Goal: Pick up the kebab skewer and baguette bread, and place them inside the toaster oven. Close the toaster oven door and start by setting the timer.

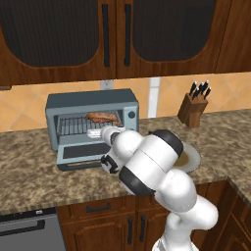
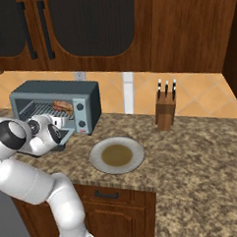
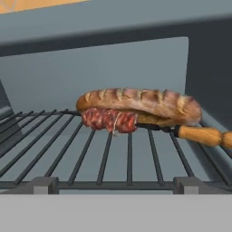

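the white arm with dark joints fills the near part of both base views, its bulky elbow and wrist reaching toward the open front of the boxy blue-grey toaster oven (image 1: 91, 117). the two-finger gripper (image 1: 95, 133) sits at the oven's mouth; its fingers are hard to make out against the pale hand, and the fingertips show near the bottom of the hand view. its jaws stand wide apart and hold nothing.

the flat blue-grey toaster oven door (image 1: 78, 154) with its dark glass window hangs open, folded down level in front of the cavity, partly covered by the wrist. inside, on the wire rack (image 3: 104, 154), the thick orange-brown baguette bread (image 3: 140, 103) with scored crust lies toward the right side, and the kebab skewer (image 3: 136, 122) lies just in front of it and touching it, its reddish chunks under the loaf's left half and a tan wooden handle sticking out to the right, cut off by the picture's edge.

the oven stands on a speckled brown granite counter (image 2: 191, 151). near it lies a round grey plate (image 2: 117, 155) with a brownish centre, half hidden by the arm in the left base view. a wooden knife block (image 2: 165, 113) stands by the tan tiled backsplash (image 2: 198, 91), under dark wooden upper cabinets (image 1: 112, 34).
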{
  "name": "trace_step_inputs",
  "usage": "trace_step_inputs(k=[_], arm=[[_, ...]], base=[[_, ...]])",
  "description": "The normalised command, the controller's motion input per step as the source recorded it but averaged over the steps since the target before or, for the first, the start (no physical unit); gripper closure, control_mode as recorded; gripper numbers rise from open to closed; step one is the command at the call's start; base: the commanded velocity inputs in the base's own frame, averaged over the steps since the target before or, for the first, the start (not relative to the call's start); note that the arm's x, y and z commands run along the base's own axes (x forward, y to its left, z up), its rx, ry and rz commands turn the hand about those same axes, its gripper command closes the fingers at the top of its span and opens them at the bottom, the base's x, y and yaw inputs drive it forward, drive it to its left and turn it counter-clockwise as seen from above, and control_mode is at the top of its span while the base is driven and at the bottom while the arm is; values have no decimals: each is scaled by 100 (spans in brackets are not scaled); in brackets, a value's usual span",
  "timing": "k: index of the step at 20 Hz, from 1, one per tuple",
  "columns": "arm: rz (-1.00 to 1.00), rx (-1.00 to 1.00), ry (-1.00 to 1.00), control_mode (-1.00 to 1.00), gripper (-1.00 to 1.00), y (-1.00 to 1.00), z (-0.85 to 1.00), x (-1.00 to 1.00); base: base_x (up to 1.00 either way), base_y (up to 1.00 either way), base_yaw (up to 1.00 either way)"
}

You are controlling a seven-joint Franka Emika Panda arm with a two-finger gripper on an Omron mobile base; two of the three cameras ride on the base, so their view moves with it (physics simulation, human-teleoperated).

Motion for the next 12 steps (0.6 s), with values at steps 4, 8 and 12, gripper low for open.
trace_step_inputs(k=[4, 8, 12], arm=[[0, 0, 1, -100, -100, 0, -9, 0], [0, 0, 1, -100, -100, 0, -5, 0], [0, 0, 2, -100, -100, 0, -3, 0]], base=[[0, 0, 0], [0, 0, 0], [0, 0, 0]])
